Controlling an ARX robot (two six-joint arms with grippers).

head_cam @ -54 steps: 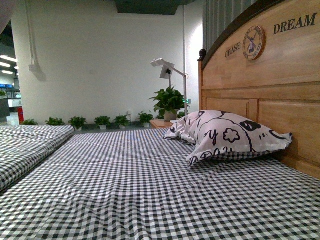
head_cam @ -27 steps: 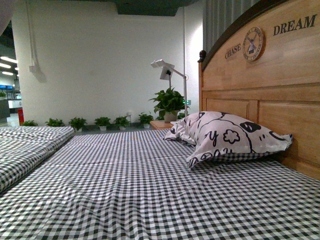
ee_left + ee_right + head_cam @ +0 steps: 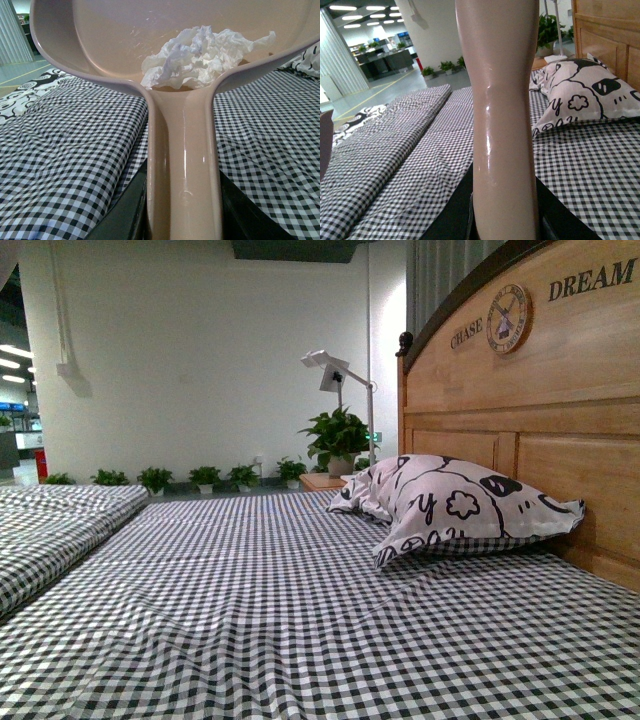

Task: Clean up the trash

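Note:
The trash point(image 3: 200, 52), a crumpled wad of white paper, lies inside the beige dustpan point(image 3: 100, 45), close to where the pan meets its handle. My left gripper point(image 3: 182, 220) is shut on the dustpan's handle and holds the pan above the checked bedsheet point(image 3: 65, 165). In the right wrist view the beige brush handle point(image 3: 502, 100) rises between the jaws of my right gripper point(image 3: 504, 220), which is shut on it. The brush head is out of view. Neither arm nor the trash shows in the front view.
A black-and-white checked bed point(image 3: 300, 620) fills the front view. A white pillow with black doodles point(image 3: 455, 505) leans by the wooden headboard point(image 3: 540, 390). A folded checked quilt point(image 3: 50, 530) lies at the left. Potted plants point(image 3: 335, 440) and a lamp point(image 3: 335, 375) stand beyond.
The front view has shifted slightly: the headboard, pillow and wall sit a little higher in the picture than a second ago. Nothing on the bed has moved.

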